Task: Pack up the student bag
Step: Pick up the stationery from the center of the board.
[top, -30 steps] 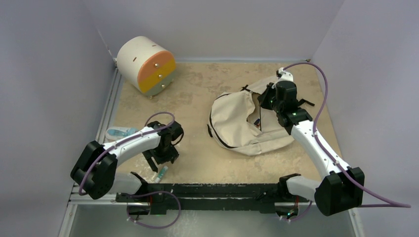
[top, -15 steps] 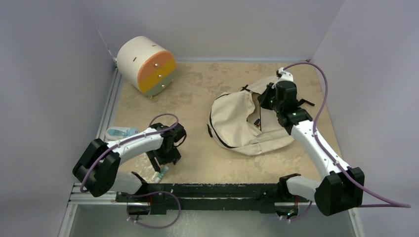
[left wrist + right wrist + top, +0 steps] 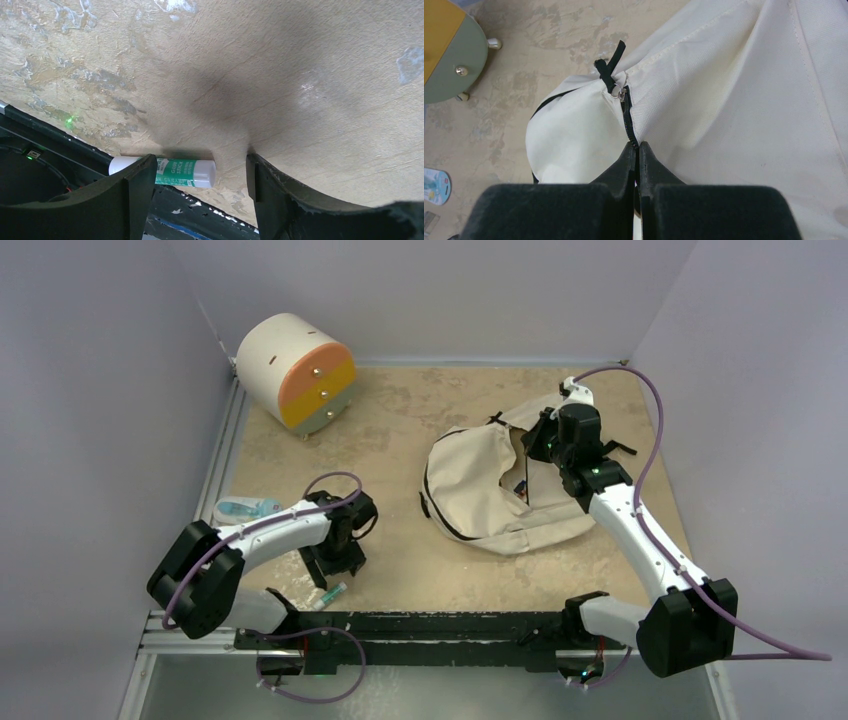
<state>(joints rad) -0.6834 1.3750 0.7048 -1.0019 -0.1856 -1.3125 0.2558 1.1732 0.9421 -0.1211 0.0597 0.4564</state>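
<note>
Nearest the arm bases, a green-and-white glue stick (image 3: 172, 171) lay flat on the table (image 3: 400, 430), just beside the black rail (image 3: 430, 625) along the near edge. The left gripper (image 3: 197, 162) hung low over it with its jaws spread and nothing held. In the wrist view the stick's long axis ran almost straight from one finger toward the other. Part of the barrel was hidden behind the finger on the left of that view, and the white cap ended short of the opposite finger. From above, the stick sat slightly to the rail side of the gripper and lay at a slant. The coming pick probably turned on that alignment: closing as posed would likely press the stick end-on or push it along the table, so the wrist seemed to need a turn to bring the fingers across the barrel. The left arm was clearly the nearer one. Further left lay a small teal packet (image 3: 243, 508), well apart from the stick. Across the table to the right, well apart from the stick, the student bag (image 3: 480, 490) slumped on its side, and the right gripper (image 3: 638, 150) was clamped on its fabric at the black zipper line, just below the zipper pull (image 3: 621, 92). Farthest back, in the left corner, stood the cream drawer unit (image 3: 297, 370).
</note>
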